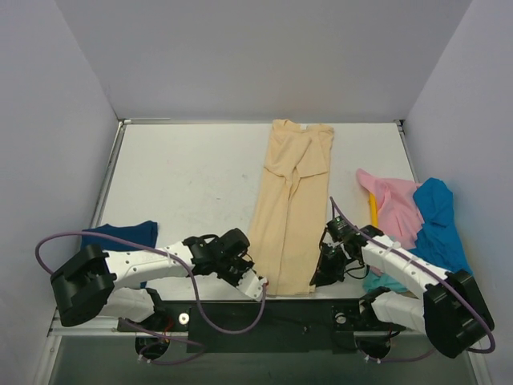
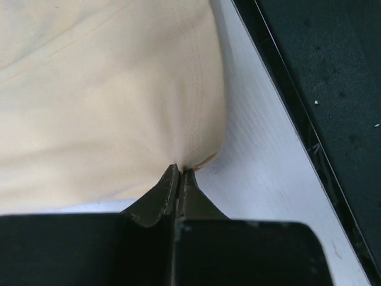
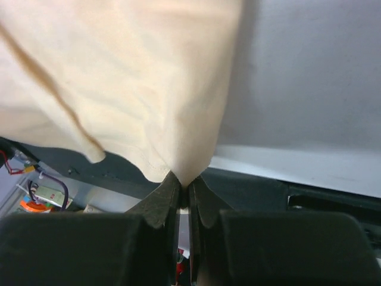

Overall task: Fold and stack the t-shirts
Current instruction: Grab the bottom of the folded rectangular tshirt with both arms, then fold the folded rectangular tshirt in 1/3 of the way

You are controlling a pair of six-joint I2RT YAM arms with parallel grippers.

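A tan t-shirt (image 1: 288, 204) lies folded lengthwise into a long strip down the middle of the table, collar end far, hem near. My left gripper (image 1: 260, 285) is shut on the hem's near left corner, pinching the tan cloth (image 2: 119, 95) at its fingertips. At the near right corner my right gripper (image 1: 319, 277) is shut on the same shirt (image 3: 131, 83), which hangs lifted from its tips. A pile of pink (image 1: 393, 204), bright blue (image 1: 441, 224) and teal (image 1: 383, 282) t-shirts lies at the right. One navy t-shirt (image 1: 124, 235) sits at the left, partly behind my left arm.
White walls close in the table on the left, back and right. The table's black front rail (image 1: 280, 317) runs just below both grippers. A yellow strip (image 1: 373, 210) shows by the pink shirt.
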